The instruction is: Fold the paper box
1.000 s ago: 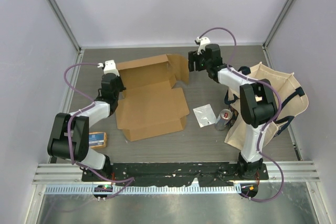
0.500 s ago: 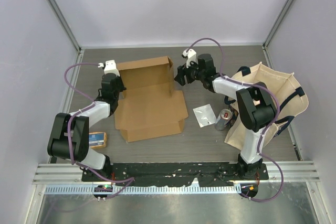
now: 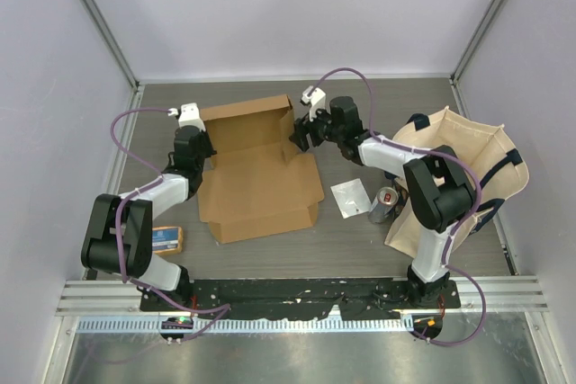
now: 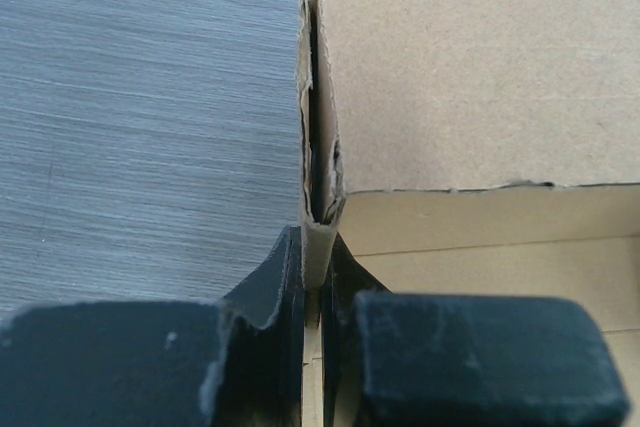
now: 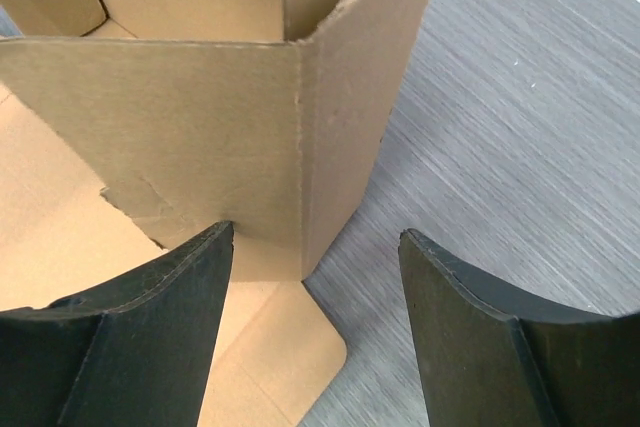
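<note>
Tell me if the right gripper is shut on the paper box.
No, the right gripper is wide open, straddling a corner of the paper box.

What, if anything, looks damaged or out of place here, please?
The paper box has a frayed, slightly split wall edge where the left hand pinches it. A can stands upright beside the tote bag. Nothing else stands out.

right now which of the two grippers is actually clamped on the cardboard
The left gripper: its jaws pinch the left wall of the paper box. The right gripper has its jaws open around a corner flap.
</note>
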Tool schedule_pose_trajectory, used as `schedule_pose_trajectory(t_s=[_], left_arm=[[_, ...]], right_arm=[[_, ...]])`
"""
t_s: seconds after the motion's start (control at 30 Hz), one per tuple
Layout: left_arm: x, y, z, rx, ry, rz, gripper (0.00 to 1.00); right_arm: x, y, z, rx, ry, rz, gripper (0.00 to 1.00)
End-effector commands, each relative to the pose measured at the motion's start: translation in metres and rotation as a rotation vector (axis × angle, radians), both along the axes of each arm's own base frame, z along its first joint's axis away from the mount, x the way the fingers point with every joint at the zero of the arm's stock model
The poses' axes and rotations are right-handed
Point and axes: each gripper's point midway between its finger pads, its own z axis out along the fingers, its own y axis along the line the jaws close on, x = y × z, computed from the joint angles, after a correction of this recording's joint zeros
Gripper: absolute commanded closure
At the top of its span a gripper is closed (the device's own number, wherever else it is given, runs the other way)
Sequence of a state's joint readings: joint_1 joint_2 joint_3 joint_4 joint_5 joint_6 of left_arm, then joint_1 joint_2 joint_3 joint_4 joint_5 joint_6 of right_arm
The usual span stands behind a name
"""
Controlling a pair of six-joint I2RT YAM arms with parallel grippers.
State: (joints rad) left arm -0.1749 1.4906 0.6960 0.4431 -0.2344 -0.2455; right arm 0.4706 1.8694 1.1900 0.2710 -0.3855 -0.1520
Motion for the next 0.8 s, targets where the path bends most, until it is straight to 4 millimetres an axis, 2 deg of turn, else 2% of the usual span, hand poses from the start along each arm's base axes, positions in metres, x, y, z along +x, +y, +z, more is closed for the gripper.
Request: schedule_pose_trajectory(t_s=[0.0,0.2,0.47,0.53,0.77], left_arm=[[0.001,-0.007,0.017,-0.015,-0.053,-0.028,1.00],[0.000,-0.007,0.018,-0.013,-0.056,-0.034,1.00],[-0.002,-0.007,0.018,-0.007,-0.055,-0.039,1.00],[-0.002,-0.007,0.018,-0.007,-0.058,-0.038,1.00],[-0.002,-0.007,0.018,-0.005,-0.057,-0.038,1.00]], right_arm=[[0.019,0.006,0.038,0.034,-0.170,-0.046,0.28],[0.032,0.015,0.041,0.050,-0.247,-0.103,0.29],[0.043,0.035,0.023,0.061,-0.285,-0.095,0.29],[0.049,0.036,0.027,0.071,-0.309,-0.111,0.29],[0.059,0.040,0.030,0.094,-0.363,-0.189,0.41]])
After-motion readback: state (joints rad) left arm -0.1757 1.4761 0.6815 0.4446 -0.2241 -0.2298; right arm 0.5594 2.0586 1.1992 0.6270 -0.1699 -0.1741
